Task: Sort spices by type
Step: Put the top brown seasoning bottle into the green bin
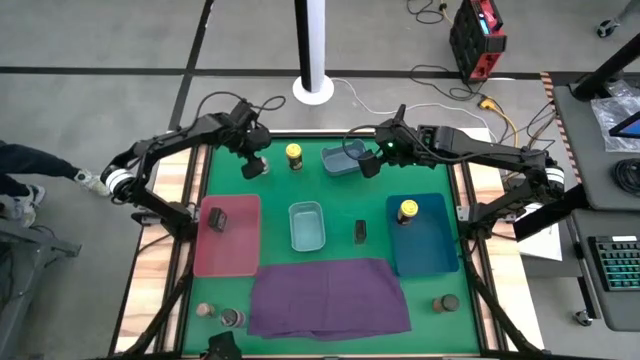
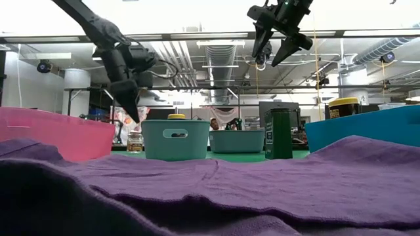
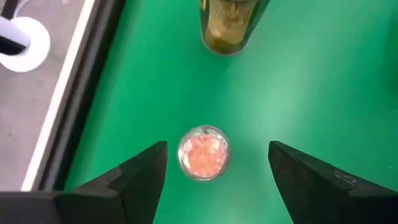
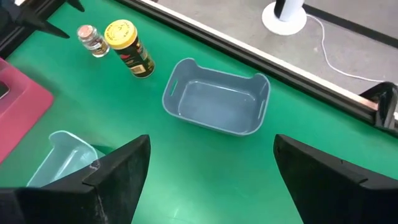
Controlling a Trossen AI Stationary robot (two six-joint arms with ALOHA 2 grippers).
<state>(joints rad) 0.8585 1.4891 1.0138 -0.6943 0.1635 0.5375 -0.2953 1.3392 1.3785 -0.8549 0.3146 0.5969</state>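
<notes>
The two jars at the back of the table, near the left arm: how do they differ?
The pink-topped jar is small, clear and squat, sitting between the left tool's open fingers. The yellow-lidded jar is taller, dark-labelled, standing beside it, ungripped. Both stand upright on the green mat.

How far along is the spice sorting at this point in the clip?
Early. Already binned: a dark tin in the pink tray and a yellow-lidded jar in the blue tray. In hand: the left gripper, open, hovers over a pink-topped jar; the right gripper, open, holds nothing. Left loose: another yellow-lidded jar, a dark tin and three jars along the near edge.
</notes>
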